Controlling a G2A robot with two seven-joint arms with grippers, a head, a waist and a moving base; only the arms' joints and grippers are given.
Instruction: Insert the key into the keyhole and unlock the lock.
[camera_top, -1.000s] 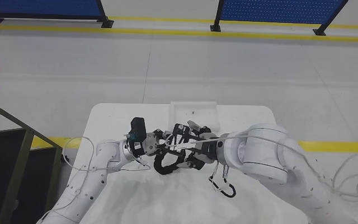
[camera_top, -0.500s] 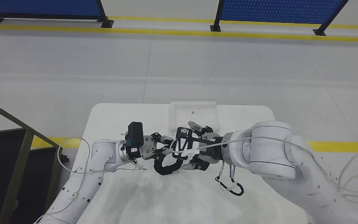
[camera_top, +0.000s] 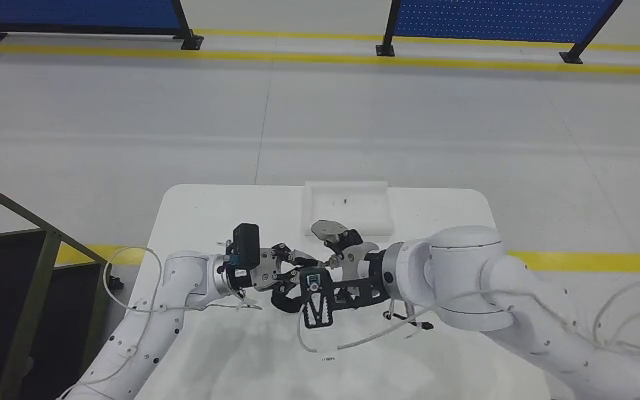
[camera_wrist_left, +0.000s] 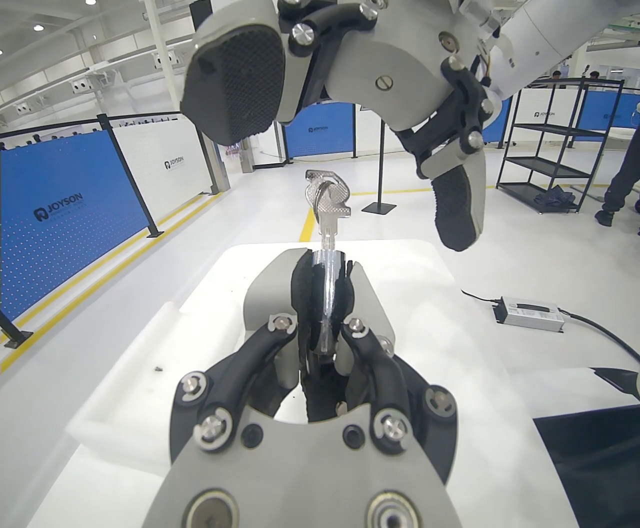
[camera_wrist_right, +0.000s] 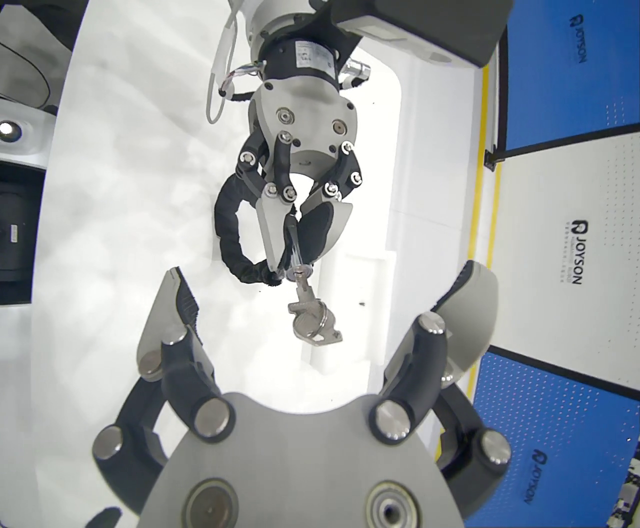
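My left gripper (camera_wrist_left: 324, 270) is shut on a silvery lock body (camera_wrist_left: 327, 295), held above the white table (camera_top: 200, 215). A silver key (camera_wrist_left: 327, 200) with a ring and a second key on it sticks out of the lock's end. The lock's black cable (camera_wrist_right: 230, 240) loops down beside the left gripper (camera_wrist_right: 297, 250). My right gripper (camera_wrist_right: 322, 300) faces it, open, one finger (camera_wrist_left: 235, 80) on each side of the key (camera_wrist_right: 315, 322) without touching it. Both grippers meet at the table's middle in the top view, left gripper (camera_top: 285, 272) and right gripper (camera_top: 318, 272).
A shallow white tray (camera_top: 345, 200) lies at the table's far edge, just behind the grippers. A grey power adapter (camera_wrist_left: 530, 312) with its cord lies on the floor beyond the table. Blue barrier panels (camera_top: 90, 12) stand far off.
The right wrist has turned partway. The left arm has shifted only slightly.
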